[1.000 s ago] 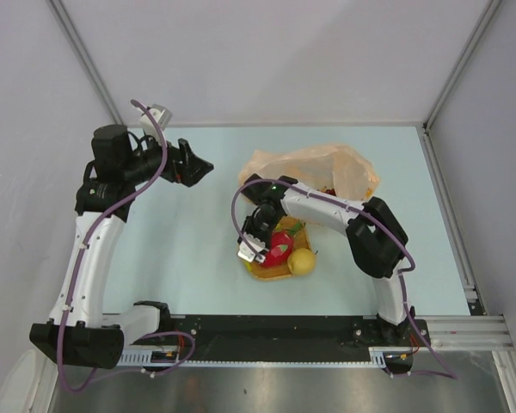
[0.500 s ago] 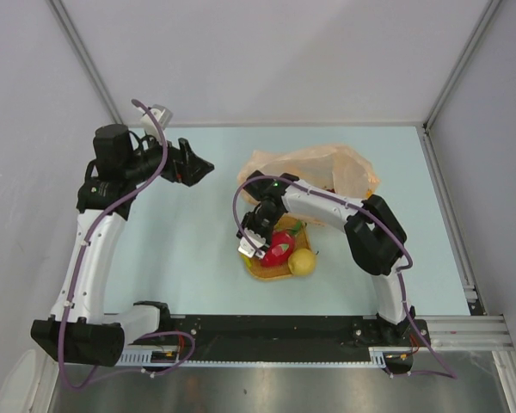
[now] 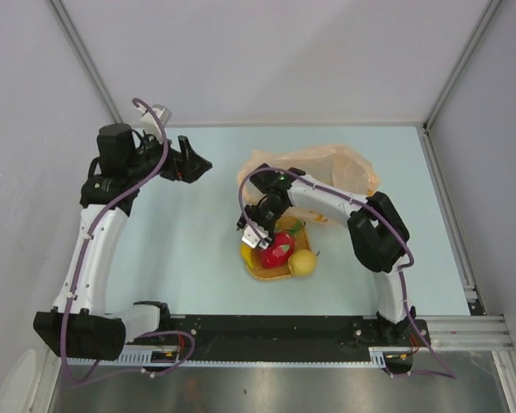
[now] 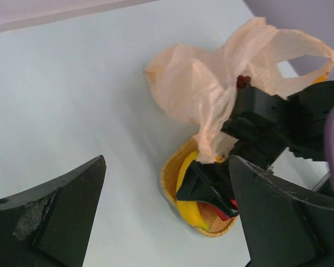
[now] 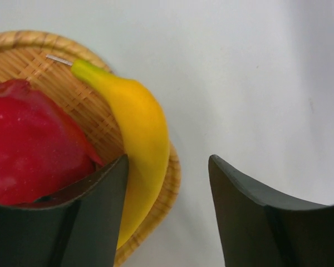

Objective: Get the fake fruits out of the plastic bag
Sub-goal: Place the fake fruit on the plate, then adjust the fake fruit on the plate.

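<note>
The pale peach plastic bag (image 3: pixel 314 168) lies crumpled at the back of the table and also shows in the left wrist view (image 4: pixel 200 83). Dark red grapes (image 4: pixel 243 81) show at a fold of the bag. In the woven tray (image 3: pixel 271 274) lie a red fruit (image 3: pixel 278 249), a round yellow fruit (image 3: pixel 302 262) and a banana (image 5: pixel 139 133). My right gripper (image 3: pixel 256 232) is open and empty just above the tray's left edge, with the banana under its left finger (image 5: pixel 89 217). My left gripper (image 3: pixel 194 164) is open and empty, raised well left of the bag.
The tray (image 5: pixel 28 61) sits just in front of the bag, touching its near edge. Grey walls stand at the left, back and right. A black rail runs along the near table edge (image 3: pixel 275 331).
My right gripper has drawn back a little from the tray toward the bag, and the banana now shows at the tray's left edge. The left arm has barely moved.
</note>
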Controlling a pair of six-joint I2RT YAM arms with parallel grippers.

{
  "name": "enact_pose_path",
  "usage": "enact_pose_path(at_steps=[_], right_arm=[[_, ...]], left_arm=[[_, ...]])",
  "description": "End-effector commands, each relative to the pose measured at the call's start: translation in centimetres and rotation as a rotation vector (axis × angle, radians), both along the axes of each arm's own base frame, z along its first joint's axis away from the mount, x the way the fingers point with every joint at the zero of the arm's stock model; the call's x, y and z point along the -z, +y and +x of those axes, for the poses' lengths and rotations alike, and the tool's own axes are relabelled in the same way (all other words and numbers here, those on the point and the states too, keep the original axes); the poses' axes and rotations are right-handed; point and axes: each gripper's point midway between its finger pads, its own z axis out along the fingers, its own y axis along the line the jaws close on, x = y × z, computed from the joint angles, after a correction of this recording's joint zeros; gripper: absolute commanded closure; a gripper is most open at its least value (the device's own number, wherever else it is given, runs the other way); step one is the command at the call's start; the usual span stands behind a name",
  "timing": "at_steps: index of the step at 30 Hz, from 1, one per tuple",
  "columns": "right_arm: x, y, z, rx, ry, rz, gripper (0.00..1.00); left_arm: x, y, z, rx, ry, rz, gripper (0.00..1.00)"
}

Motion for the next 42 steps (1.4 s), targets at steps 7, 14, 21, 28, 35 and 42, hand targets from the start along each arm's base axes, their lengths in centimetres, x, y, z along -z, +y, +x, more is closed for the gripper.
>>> enact_pose_path(at_steps=[7,14,21,28,35,42], right_arm=[[-20.3,5.6,1.6,-0.013,-0.323,0.699,0.25],[-32.5,4.9,3.7,0.677,0.025,1.002,0.00],[-34.8,-1.1,5.9,1.084,0.238,1.020,0.00],[-27.7,-8.8,7.8,1.470,0.547,0.735,0.00],[-26.2,-15.2,9.3,1.702,0.640,0.709,0.00],[-26.1,-19.0,10.8,1.772,0.601,0.773,0.00]], left_arm=[[11.1,4.3,-3.5,-0.294,0.376,-0.081,0.76],[18.4,-0.5,-6.3,-0.086,0.605,-0.142,1.00],[21.3,-1.8,-7.4,0.006,0.626,0.028,1.00],[21.8,-3.8,-7.8,0.090,0.619,0.090,1.00],[22.2,-6.0,-9.0,0.201,0.610,0.173,1.00],[22.5,-9.2,-11.1,0.350,0.617,0.232,1.00]])
